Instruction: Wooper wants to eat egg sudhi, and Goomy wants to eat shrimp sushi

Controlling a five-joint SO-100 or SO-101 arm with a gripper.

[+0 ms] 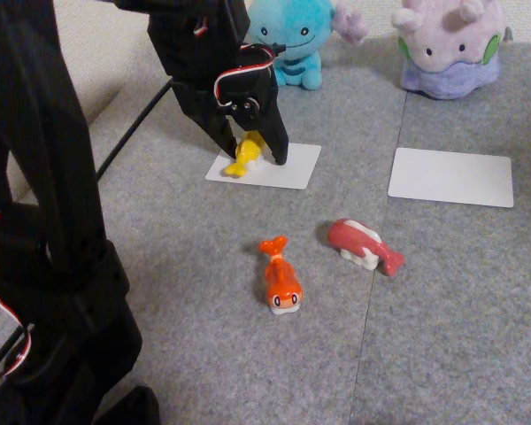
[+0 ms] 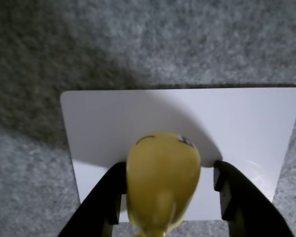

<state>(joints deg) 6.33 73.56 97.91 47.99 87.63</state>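
Two plush toys: the round light-blue Wooper plush [image 1: 294, 40] with a smiling face sits at the far edge of the grey carpet tiles [image 1: 203, 266] in the fixed view; the pale lilac Goomy plush [image 1: 450, 44] with green cheek spots sits to its right, well apart.
White cards: one flat white rectangular card [image 1: 288, 166] lies in front of Wooper; a second white card [image 1: 451, 177] lies in front of Goomy.
Gripper: the black two-finger gripper [image 1: 252, 149] points down over the near-left part of the first card, its fingers on either side of the yellow toy.
Grip state: in the wrist view the black fingers [image 2: 232, 197] flank the toy the left one right against it, with a thin gap only on the right side; whether they press it I cannot tell.
Egg sushi: the small bright yellow toy egg sushi [image 1: 245, 155] with a white base is at the first card's surface, between the fingers; the wrist view shows its rounded yellow top [image 2: 163, 173] over the card [image 2: 246, 123].
Shrimp sushi: the small bright orange toy shrimp sushi [image 1: 280, 279] with a forked tail and two black dot eyes lies on the carpet nearer the camera, apart from both cards.
Third toy: a pink-red toy with white stripes [image 1: 363, 245] lies just right of the orange one, not touching it.
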